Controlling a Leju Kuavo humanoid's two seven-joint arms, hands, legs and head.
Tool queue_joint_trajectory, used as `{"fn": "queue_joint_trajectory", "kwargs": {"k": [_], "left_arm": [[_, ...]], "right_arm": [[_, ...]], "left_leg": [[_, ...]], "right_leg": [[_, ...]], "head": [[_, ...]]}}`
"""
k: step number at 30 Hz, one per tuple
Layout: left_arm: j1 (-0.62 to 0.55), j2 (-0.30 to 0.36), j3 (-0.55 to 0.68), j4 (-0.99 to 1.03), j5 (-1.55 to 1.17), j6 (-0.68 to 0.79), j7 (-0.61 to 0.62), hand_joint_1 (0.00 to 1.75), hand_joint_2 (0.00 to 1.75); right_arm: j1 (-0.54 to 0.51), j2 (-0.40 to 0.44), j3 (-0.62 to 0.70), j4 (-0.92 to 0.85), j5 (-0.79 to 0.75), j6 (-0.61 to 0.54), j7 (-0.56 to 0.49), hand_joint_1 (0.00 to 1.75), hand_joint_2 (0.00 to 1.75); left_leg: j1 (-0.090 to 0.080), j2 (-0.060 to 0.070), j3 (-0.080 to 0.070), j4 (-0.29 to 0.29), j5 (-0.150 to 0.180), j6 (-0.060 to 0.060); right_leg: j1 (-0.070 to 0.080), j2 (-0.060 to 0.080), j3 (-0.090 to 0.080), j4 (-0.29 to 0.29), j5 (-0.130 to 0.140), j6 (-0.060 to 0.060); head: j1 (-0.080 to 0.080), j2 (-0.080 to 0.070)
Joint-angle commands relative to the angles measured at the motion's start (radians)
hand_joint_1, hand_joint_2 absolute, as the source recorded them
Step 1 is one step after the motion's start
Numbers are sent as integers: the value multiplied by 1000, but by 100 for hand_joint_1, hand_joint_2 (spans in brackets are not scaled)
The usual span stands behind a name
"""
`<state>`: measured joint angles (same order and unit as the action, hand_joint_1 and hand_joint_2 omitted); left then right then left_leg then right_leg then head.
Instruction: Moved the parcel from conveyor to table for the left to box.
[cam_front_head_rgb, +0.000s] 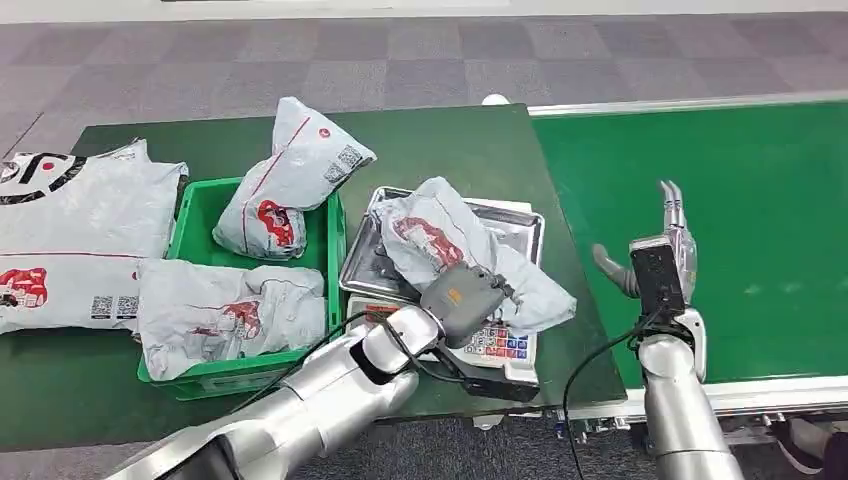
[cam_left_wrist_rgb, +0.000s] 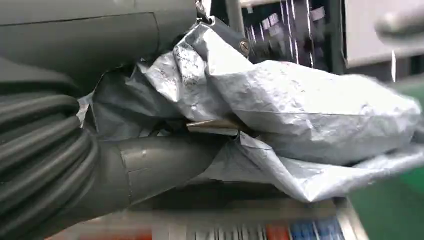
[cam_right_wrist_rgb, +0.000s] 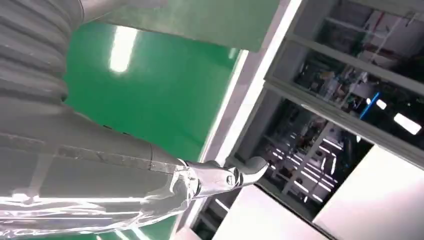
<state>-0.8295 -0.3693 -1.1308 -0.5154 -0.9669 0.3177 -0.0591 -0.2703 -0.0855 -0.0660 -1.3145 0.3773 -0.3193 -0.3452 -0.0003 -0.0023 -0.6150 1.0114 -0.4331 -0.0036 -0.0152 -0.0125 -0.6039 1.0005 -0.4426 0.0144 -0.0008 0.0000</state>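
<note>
The left robot hand (cam_front_head_rgb: 468, 297) grasps the grey parcel (cam_front_head_rgb: 450, 245), which it holds above the metal tray of a scale (cam_front_head_rgb: 520, 222) on the dark green tabletop (cam_front_head_rgb: 450, 140); in the left wrist view the crumpled parcel (cam_left_wrist_rgb: 300, 115) is pressed against the thumb. The right robot hand (cam_front_head_rgb: 655, 255) is released, its fingers spread and upright above the green conveyor (cam_front_head_rgb: 760, 200) at the right. Left of the scale stands a green box (cam_front_head_rgb: 330, 240) with two more parcels in it, and other parcels lie at the far left.
</note>
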Motion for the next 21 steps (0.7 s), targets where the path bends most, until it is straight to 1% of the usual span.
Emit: {"fn": "queue_joint_trajectory", "kwargs": {"k": [1,2,3,6,9,13,14,15,17,18,19,21], "left_arm": [[-123,20,241,-33,-172,60,-16,175,175],[-133,20,260,-45,-175,52,-15,175,175],[-140,20,285,-63,-172,45,-23,175,175],[-169,23,339,-94,-200,59,-2,175,175],[-176,53,389,-106,-244,80,31,175,175],[-175,114,428,-115,-342,111,62,175,175],[-178,132,434,-113,-373,106,91,175,175],[-180,161,435,-113,-417,103,130,175,175],[-167,231,477,-119,-451,78,162,175,175],[-156,263,499,-123,-461,61,167,175,175],[-144,285,513,-130,-463,74,150,175,175],[-143,287,516,-131,-463,75,147,175,175]], "right_arm": [[60,70,-53,-101,36,-29,18,0,175],[71,68,-58,-116,40,-31,22,0,175],[78,65,-63,-123,42,-30,27,0,175],[50,48,-70,-90,39,-13,35,0,175],[15,16,-55,-27,23,-1,31,0,175],[-37,-2,-34,35,8,-1,24,0,175],[-45,-4,-33,39,9,-4,27,0,175],[-43,-8,-35,36,8,-7,30,0,175],[-16,-22,-39,13,4,-6,34,0,175],[-3,-29,-41,4,3,-6,34,0,175],[7,-32,-46,-2,1,-5,35,0,175],[8,-32,-47,-4,1,-5,35,0,175]], "left_leg": [[1,1,0,1,0,-1],[1,2,1,1,-1,-1],[0,1,0,1,0,-1],[0,1,-1,1,0,-1],[0,4,1,0,-1,0],[0,6,2,0,-1,-1],[0,6,3,-1,-1,-1],[0,7,3,-1,0,-1],[0,7,3,-1,0,-1],[0,7,4,-1,0,-1],[0,8,5,-2,0,-1],[0,7,6,-3,0,-1]], "right_leg": [[1,2,-1,1,0,-1],[1,3,0,0,0,-1],[0,1,-1,1,0,-1],[0,1,-1,1,0,-1],[0,4,0,0,1,-1],[0,6,0,0,1,-1],[0,7,1,0,1,-1],[0,7,0,0,1,-1],[0,7,1,0,1,-1],[0,8,1,0,1,-2],[0,8,2,0,1,-2],[1,7,3,-1,1,-2]], "head": [[0,0],[0,0],[0,0],[0,0],[0,0],[0,0],[0,0],[0,0],[0,0],[0,0],[0,0],[0,0]]}}
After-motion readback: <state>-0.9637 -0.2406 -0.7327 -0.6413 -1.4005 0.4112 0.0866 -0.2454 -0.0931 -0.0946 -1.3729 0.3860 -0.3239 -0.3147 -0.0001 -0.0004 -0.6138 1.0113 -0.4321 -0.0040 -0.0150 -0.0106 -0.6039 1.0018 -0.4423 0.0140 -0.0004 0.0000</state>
